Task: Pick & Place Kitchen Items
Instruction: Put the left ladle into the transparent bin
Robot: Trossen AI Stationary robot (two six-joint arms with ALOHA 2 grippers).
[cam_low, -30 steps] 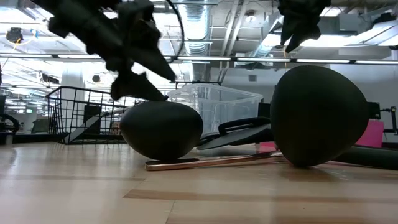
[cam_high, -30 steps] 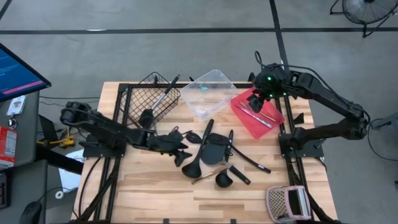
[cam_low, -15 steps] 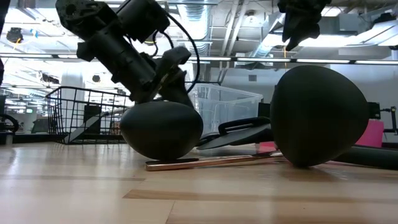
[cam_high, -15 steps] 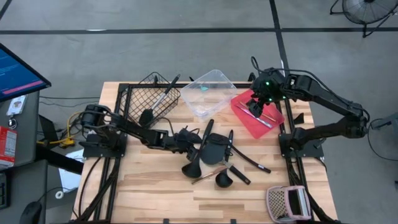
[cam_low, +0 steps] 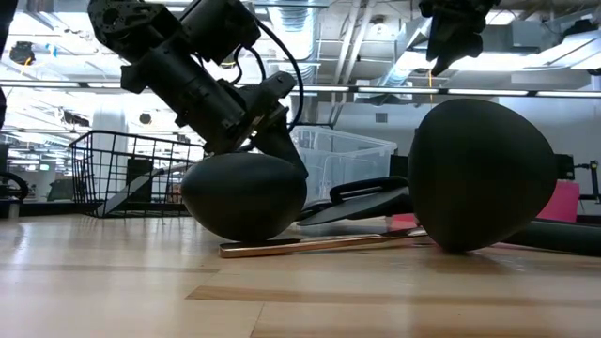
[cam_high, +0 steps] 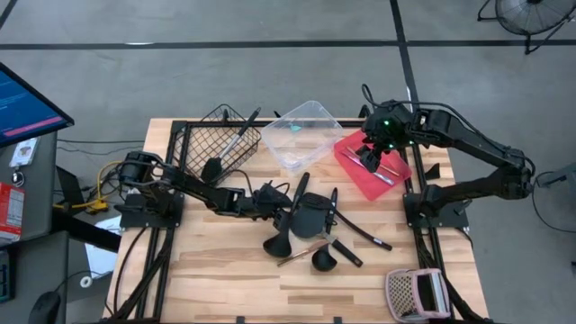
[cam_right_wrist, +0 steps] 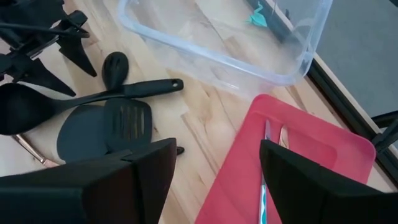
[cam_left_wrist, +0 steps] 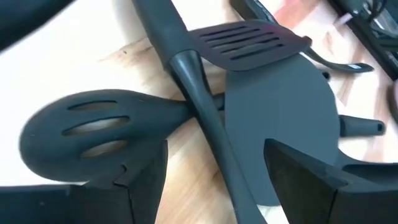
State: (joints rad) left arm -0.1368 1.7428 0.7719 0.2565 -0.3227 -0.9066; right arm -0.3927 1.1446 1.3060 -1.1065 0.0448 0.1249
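Several black utensils lie piled mid-table: a ladle (cam_high: 279,241) with its long handle (cam_left_wrist: 202,106), a slotted spoon (cam_left_wrist: 93,127), a wide spatula (cam_left_wrist: 283,118) and a slotted spatula (cam_left_wrist: 249,43). A copper-coloured piece (cam_high: 302,253) lies beside them. My left gripper (cam_high: 273,200) is open and low over the pile, its fingers on either side of the ladle handle; I see no touch. My right gripper (cam_high: 371,157) is open and empty above the red tray (cam_high: 389,184), where a thin silver piece and a copper-coloured one lie.
A black wire basket (cam_high: 209,133) at the far left holds a black utensil with a steel shaft. A clear tub (cam_high: 306,135) stands between the basket and the tray. A pinkish-white perforated item (cam_high: 414,293) sits at the near right corner.
My left gripper has gone toward the table's right edge and down, from above the table's left part to just over the utensil pile, with its fingers around the ladle handle. The utensils lie as before.
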